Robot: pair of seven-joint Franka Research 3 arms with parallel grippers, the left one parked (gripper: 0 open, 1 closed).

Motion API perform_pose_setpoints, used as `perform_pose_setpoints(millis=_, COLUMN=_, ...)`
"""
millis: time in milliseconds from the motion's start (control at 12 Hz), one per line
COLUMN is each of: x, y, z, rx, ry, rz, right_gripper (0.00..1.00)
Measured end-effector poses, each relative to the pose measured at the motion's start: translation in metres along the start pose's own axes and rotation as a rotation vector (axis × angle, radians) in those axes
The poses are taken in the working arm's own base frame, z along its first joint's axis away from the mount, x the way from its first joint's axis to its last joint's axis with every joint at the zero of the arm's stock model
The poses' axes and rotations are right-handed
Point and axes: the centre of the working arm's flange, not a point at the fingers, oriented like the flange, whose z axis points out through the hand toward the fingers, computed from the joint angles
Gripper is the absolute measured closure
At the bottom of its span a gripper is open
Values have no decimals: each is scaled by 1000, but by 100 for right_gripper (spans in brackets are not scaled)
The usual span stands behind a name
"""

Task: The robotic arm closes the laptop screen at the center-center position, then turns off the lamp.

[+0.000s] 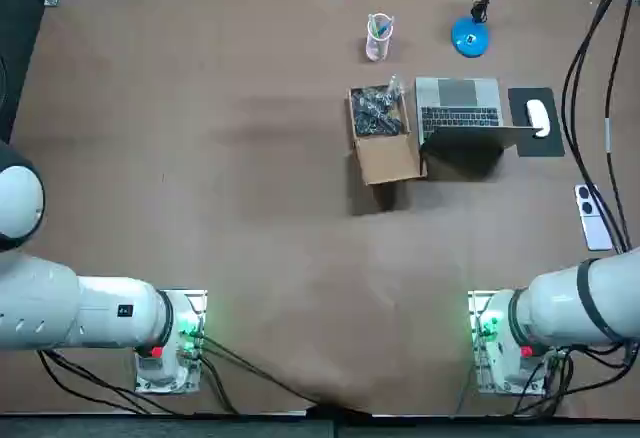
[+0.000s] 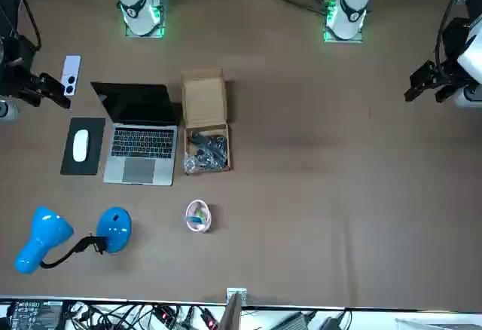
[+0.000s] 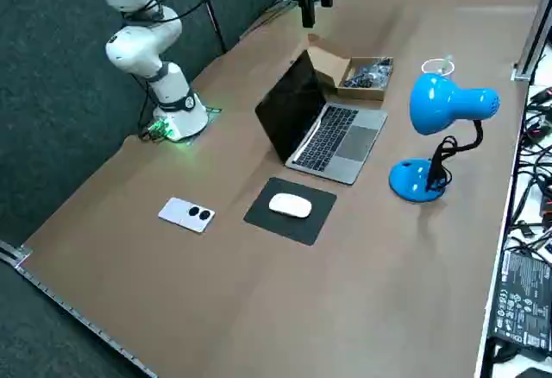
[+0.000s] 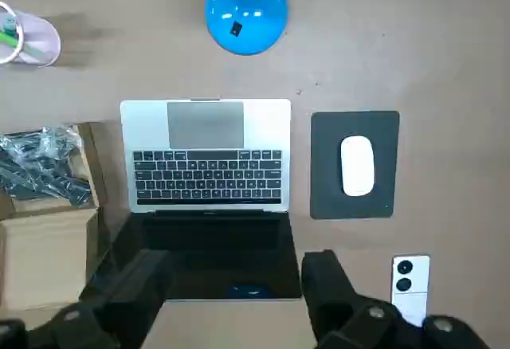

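Silver-bodied and black-screened, the slim open laptop stood right of the brown table's middle, between a cardboard box of bagged parts and a black mouse pad. The right gripper hung high over the lid's top edge, jaws spread wide and empty. Closing the screen looked to be the step in hand, not yet begun. The next move probably called for descending behind the lid and pushing it toward the keyboard. The blue desk lamp stood just beyond.

Beneath the matt black claw sits a smooth, silvery-metal laptop — beyond it, a glossy blue plastic lamp.
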Motion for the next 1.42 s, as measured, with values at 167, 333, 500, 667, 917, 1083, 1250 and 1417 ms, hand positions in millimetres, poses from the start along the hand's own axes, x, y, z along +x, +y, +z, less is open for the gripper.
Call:
perform_pose_setpoints(millis=167, x=0, y=0, z=-1, rx=0, ry=2, rz=0, right_gripper=0)
perform_pose_setpoints(millis=333, x=-1, y=0, z=-2, rx=0, ry=4, rz=0, right_gripper=0)
perform_pose_setpoints(millis=500, x=0, y=0, z=-2, rx=0, ry=4, rz=0, right_gripper=0)
perform_pose_setpoints(millis=667, x=0, y=0, z=-2, rx=0, ry=4, rz=0, right_gripper=0)
perform_pose_setpoints(millis=917, x=0, y=0, z=-2, rx=0, ry=4, rz=0, right_gripper=0)
perform_pose_setpoints(millis=1083, x=-1, y=0, z=-2, rx=0, ry=4, rz=-1, right_gripper=0)
perform_pose_setpoints(millis=1250, x=-1, y=0, z=-3, rx=0, ry=5, rz=-3, right_gripper=0)
perform_pose_setpoints(millis=1417, x=-1, y=0, z=-4, rx=0, ry=7, rz=-4, right_gripper=0)
